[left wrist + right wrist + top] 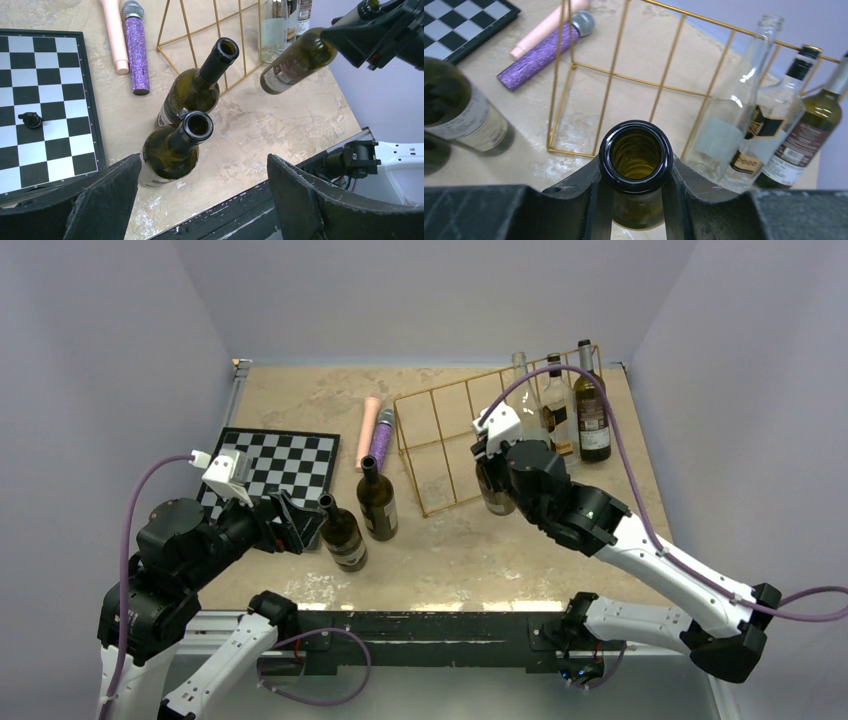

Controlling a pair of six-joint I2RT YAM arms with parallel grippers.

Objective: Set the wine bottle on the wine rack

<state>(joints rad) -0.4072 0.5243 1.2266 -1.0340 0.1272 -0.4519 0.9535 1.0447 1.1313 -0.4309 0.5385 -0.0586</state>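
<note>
Wine bottle [636, 212]: dark olive-green glass, open mouth, pale label. It is held tilted just beside the near edge of the golden wire wine rack [634, 80], in no bay. Right pincer [636, 175]: clamped on its neck, arm stretched over the counter [450, 550]. Left pincer [202, 170]: fingers wide apart, facing two standing bottles [172, 150].

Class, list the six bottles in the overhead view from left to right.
front dark bottle → dark bottle behind it → wine bottle in the right gripper → clear bottle → black-capped bottle → silver-capped green bottle
</note>
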